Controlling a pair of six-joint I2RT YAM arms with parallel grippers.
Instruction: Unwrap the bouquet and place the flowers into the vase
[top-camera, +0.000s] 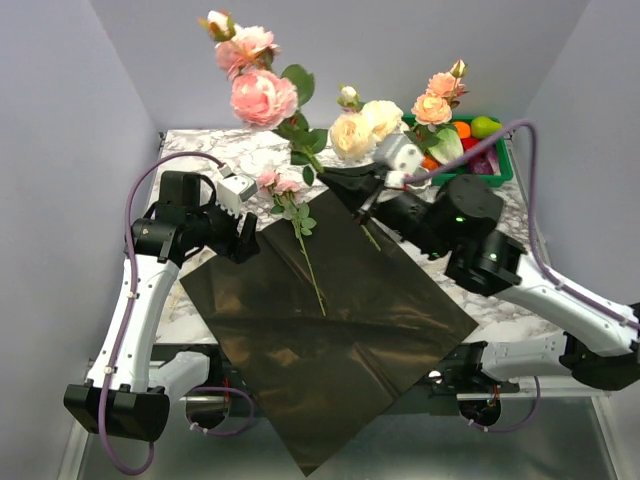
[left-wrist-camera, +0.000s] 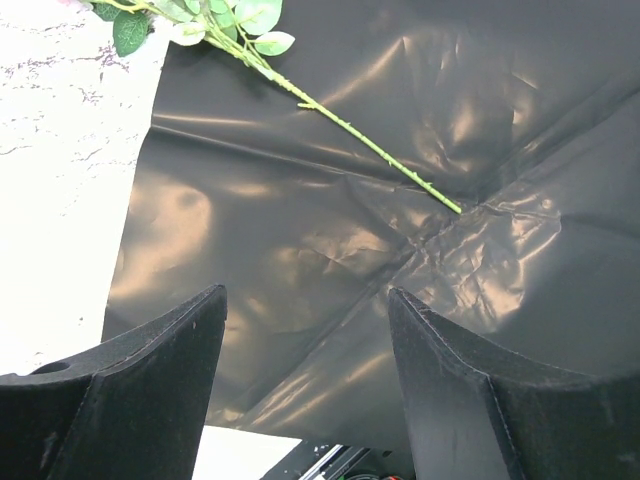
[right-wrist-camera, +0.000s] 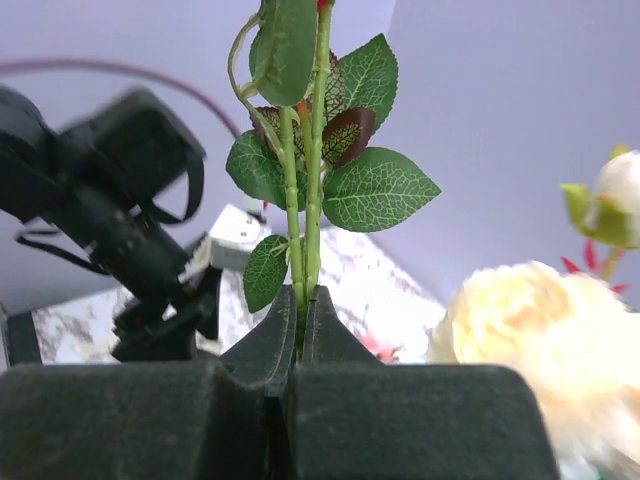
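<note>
Across the centre of the top view, the dark wrapping paper (top-camera: 330, 330) lies opened flat on the marble table (top-camera: 200, 150), its lowest corner reaching past the near edge. One loose rose (top-camera: 298, 225) with small pink blooms lies on the paper's upper part, its green stem pointing toward the middle. At upper centre, the right gripper (top-camera: 352, 187) is clamped tight on two green rose stems (right-wrist-camera: 313, 230), held upright off the table. Large pink blooms (top-camera: 263, 97) rise from them against the back wall. Cream blooms (top-camera: 365, 125) and peach blooms (top-camera: 437, 98) stand just beside that gripper; whether their stems share the grip I cannot tell. At the paper's left edge the left gripper (top-camera: 245, 238) hovers with jaws spread wide, holding nothing. A green crate (top-camera: 503, 160) of vegetables sits at upper right.
</note>
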